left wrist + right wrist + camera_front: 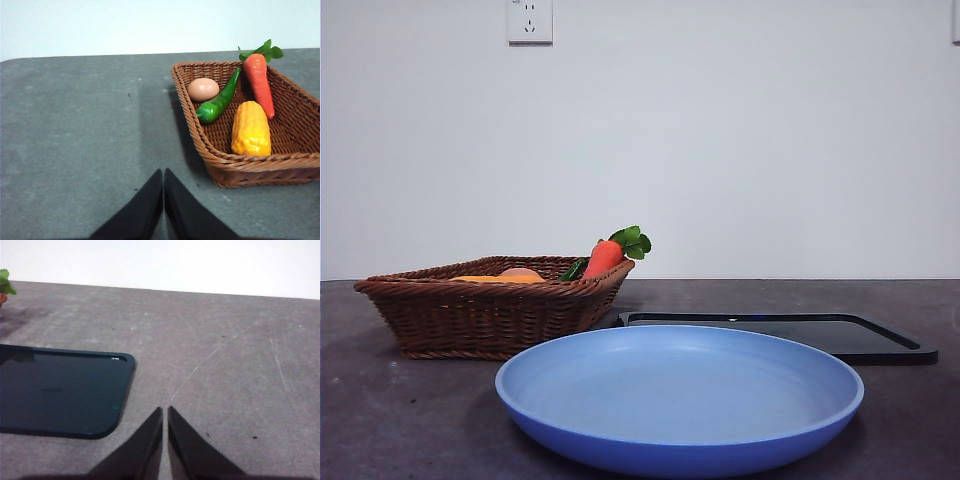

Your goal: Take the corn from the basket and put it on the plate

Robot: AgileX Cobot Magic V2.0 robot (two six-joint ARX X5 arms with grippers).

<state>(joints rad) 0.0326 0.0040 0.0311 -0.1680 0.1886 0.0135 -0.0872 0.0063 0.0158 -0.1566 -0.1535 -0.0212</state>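
The yellow-orange corn (251,129) lies in the brown wicker basket (197,125), beside the green pepper. From the front only a thin yellow strip of corn (485,279) shows over the basket (490,310) rim at the left. The blue plate (680,400) sits empty at the front centre. My left gripper (163,172) is shut and holds nothing, above bare table beside the basket. My right gripper (165,410) is shut and holds nothing, over bare table next to the black tray.
The basket also holds a carrot (261,82) with green leaves, a green pepper (220,100) and a peach-coloured egg (203,89). A flat black tray (790,333) lies behind the plate, to the right of the basket. A white wall closes off the back.
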